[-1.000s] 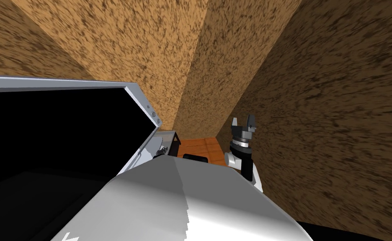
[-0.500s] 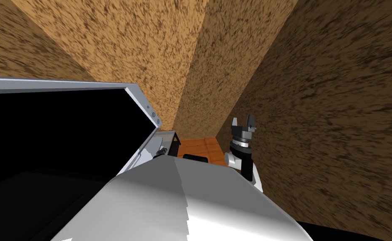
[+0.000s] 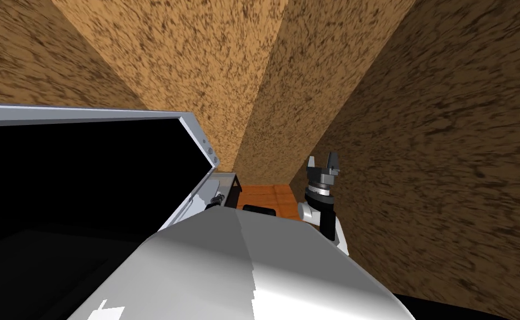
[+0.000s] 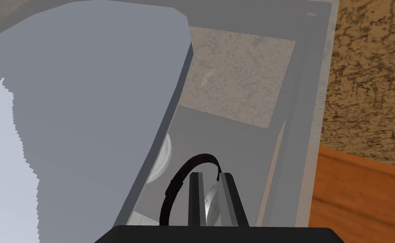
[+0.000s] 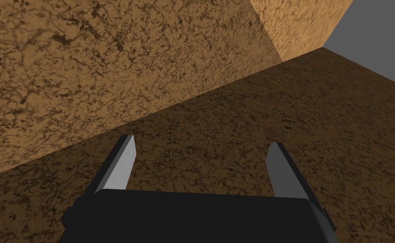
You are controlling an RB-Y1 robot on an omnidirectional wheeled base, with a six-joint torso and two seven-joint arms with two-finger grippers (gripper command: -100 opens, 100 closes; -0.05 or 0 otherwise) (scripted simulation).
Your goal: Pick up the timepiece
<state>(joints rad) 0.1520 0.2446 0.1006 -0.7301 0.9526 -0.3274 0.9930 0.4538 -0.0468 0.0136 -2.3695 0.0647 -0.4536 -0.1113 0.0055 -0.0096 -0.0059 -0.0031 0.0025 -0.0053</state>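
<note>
Your left gripper (image 4: 212, 175) is clamped narrow on the wristwatch (image 4: 212, 202), pinching across its face so the dark strap (image 4: 201, 157) loops clear. Your right gripper (image 3: 323, 161) stands wide, idle.

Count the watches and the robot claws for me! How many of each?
Black-strapped watch with a round silver face: 1
Claws: 2, the left claw shut on that watch, the right claw open
Total: 3
</note>
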